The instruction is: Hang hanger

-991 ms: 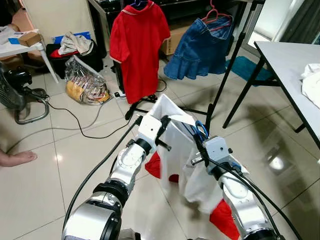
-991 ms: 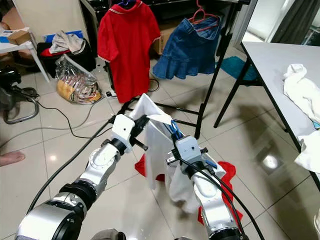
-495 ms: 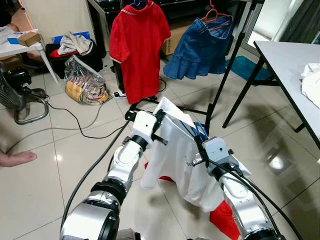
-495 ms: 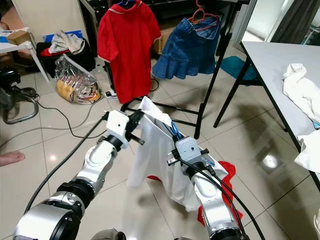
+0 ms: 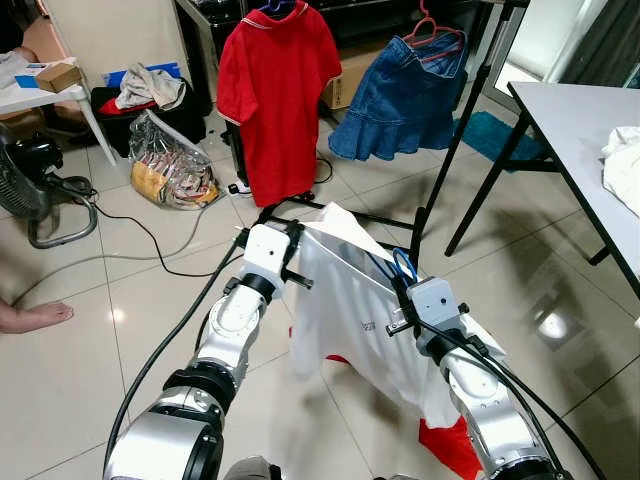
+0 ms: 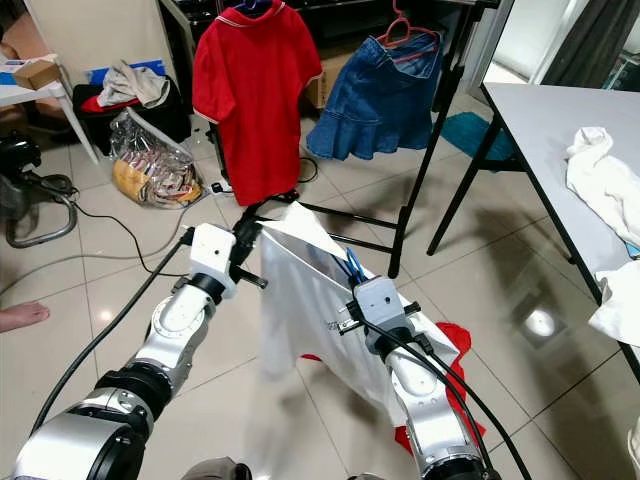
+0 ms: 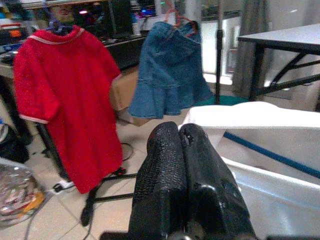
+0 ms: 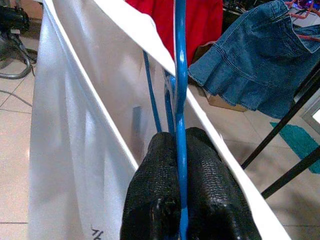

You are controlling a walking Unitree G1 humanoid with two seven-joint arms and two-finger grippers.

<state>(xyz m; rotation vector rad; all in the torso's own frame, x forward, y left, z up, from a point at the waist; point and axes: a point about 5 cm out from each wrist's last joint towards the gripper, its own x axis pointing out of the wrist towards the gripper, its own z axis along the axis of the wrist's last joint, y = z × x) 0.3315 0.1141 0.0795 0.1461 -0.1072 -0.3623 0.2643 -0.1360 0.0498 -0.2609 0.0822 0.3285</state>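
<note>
The left hand [image 5: 291,243] is raised in front of the robot with its two black fingers [image 7: 182,165] pressed together, pinching the upper edge of a white shirt [image 5: 355,310]. The shirt stretches from that hand across to the right hand [image 5: 400,283], hanging as a slanted sheet between the two, its lower hem above the tiled floor [image 5: 120,300]. The right hand is clamped on the blue hanger [image 8: 179,75], whose thin bar runs straight out between its closed fingers [image 8: 150,195] and up inside the shirt; the hanger's blue loop [image 5: 403,264] shows just above that hand, at the shirt's top edge.

Taking the shirt as the landmark: a fan [image 5: 30,190] and its cable lie well to the left of it on the floor, with a plastic bag [image 5: 170,165] beyond. Behind the shirt stands a black clothes rack [image 5: 470,110] carrying a red polo shirt [image 5: 275,90] and, to the right of that, a denim skirt [image 5: 395,95] on a pink hanger. A red cloth [image 5: 450,440] lies on the floor under the shirt's right side. Further right is a grey tabletop [image 5: 580,120] with white cloth [image 5: 625,165] on it.
</note>
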